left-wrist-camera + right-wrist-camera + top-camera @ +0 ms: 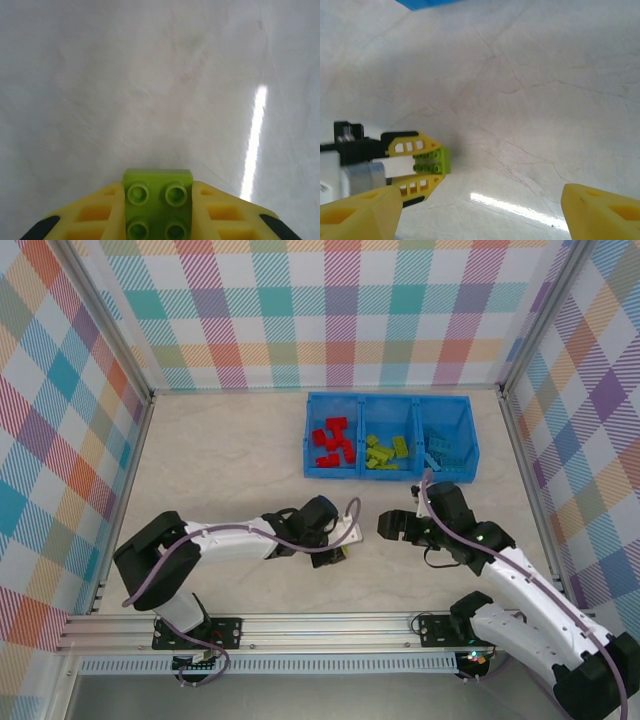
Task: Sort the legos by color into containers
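Lego [158, 200], lime green, pinched in left claw [159, 194]

We see the tray [386, 397] at the far side of the table [220, 460], right of centre, w/ three compartments side by side; legos [333, 443] lie in each. In front of it, near mid-table, the left gripper [159, 192] has a brick [432, 161] btwn its fingers. The right gripper [480, 195] sits just right of it, facing it, apart.

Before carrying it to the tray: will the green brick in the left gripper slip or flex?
Probably stiff: the green brick looks like hard plastic. It might slip, since the left gripper pinches only its smooth sides.
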Tool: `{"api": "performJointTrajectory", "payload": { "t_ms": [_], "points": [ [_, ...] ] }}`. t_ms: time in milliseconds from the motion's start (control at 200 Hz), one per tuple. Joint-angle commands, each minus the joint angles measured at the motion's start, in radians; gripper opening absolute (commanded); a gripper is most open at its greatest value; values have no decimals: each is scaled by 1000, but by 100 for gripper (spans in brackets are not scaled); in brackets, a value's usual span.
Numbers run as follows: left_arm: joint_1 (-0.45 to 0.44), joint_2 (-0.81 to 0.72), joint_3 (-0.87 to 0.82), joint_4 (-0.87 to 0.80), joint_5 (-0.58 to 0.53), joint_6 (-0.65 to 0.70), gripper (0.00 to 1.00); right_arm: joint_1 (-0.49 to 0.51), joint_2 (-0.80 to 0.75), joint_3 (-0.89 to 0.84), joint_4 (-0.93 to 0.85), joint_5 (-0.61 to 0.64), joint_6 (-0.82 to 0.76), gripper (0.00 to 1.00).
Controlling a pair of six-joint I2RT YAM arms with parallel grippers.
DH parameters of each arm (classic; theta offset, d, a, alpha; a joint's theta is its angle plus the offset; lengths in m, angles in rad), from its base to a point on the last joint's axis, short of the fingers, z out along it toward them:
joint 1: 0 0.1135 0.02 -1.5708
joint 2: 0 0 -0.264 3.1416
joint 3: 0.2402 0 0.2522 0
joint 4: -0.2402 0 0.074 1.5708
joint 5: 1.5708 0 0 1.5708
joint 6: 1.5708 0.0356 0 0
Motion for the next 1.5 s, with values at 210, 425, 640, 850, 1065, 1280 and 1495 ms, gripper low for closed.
{"api": "performJointTrajectory", "payload": {
  "t_ms": [210, 425, 640, 850, 1065, 1280, 1495],
  "points": [
    [59, 223, 374, 344, -62, -137, 30, 4, -103, -23, 136, 1, 60, 84],
    [80, 518, 735, 379, -234, -150, 31, 4, -137, -26, 116, 17, 73, 84],
    [100, 723, 965, 403, -314, -162, 49, 4, -158, -12, 88, 21, 58, 84],
    [98, 683, 942, 459, -265, -178, 70, 4, -188, -27, 75, 49, 60, 85],
    [93, 440, 666, 610, -293, -256, 72, 4, -174, -29, 83, 123, 9, 88],
    [95, 105, 358, 531, -406, -307, 94, 2, -108, -75, 172, 405, -199, 100],
    [146, -245, 17, 438, -534, -371, 100, -35, 33, -133, 498, 616, -436, 100]
  ]
}}
